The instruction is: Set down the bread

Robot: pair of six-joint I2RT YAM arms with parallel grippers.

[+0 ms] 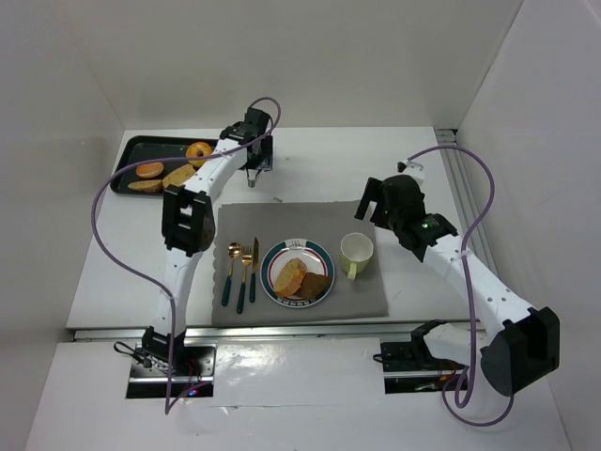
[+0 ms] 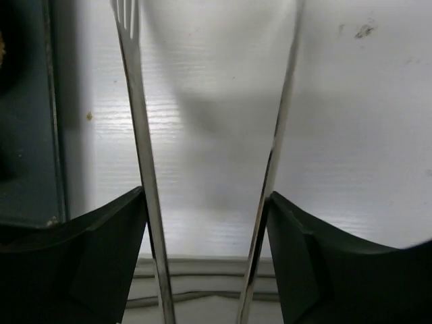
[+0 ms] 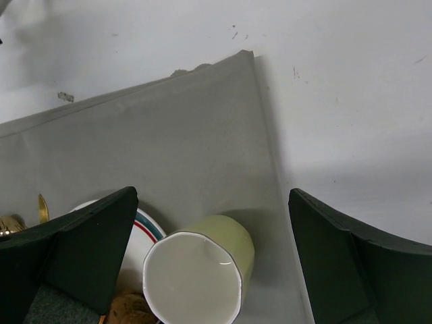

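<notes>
Two pieces of bread [image 1: 302, 278] lie on a white plate [image 1: 319, 252] with a green and red rim on the grey mat. More bread [image 1: 164, 176] and a donut [image 1: 199, 150] lie on a black tray [image 1: 131, 150] at the back left. My left gripper [image 1: 254, 169] is opening around metal tongs [image 2: 142, 135], held over the bare table just right of the tray [image 2: 27, 135]. The tong arms stand apart with nothing between them. My right gripper [image 1: 377, 202] is open and empty, above the mat behind a pale green cup [image 3: 202, 266].
A grey mat [image 1: 282, 221] bears the plate, the cup [image 1: 356, 252] and cutlery [image 1: 242, 268] at the plate's left. White walls close the table at back, left and right. In the right wrist view the mat's corner [image 3: 243, 61] lies ahead.
</notes>
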